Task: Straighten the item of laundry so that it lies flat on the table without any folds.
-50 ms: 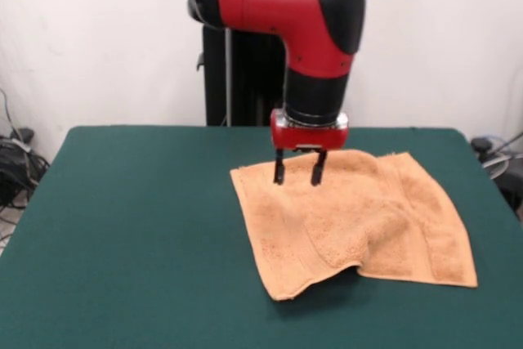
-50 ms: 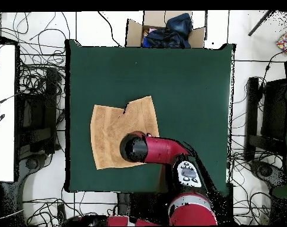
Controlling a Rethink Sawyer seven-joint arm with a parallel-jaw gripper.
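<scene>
The item of laundry [image 1: 359, 218] is a peach terry towel lying on the dark green table [image 1: 122, 226], right of centre in the front view. Its near edge is folded and humped, with a raised crease running down the middle. My gripper [image 1: 298, 174] hangs just above the towel's far left corner, open, with its two black fingers [image 1: 279, 171] apart and nothing between them. In the overhead view the towel [image 2: 113, 133] spreads left of centre on the table [image 2: 187, 83], and the arm covers its lower right part; the gripper is hidden there under the arm.
A cardboard box [image 2: 163, 31] holding dark cloth sits beyond the table's top edge in the overhead view. Cables and equipment [image 2: 33, 118] crowd the floor on both sides. Green table surface lies open to the left of the towel in the front view.
</scene>
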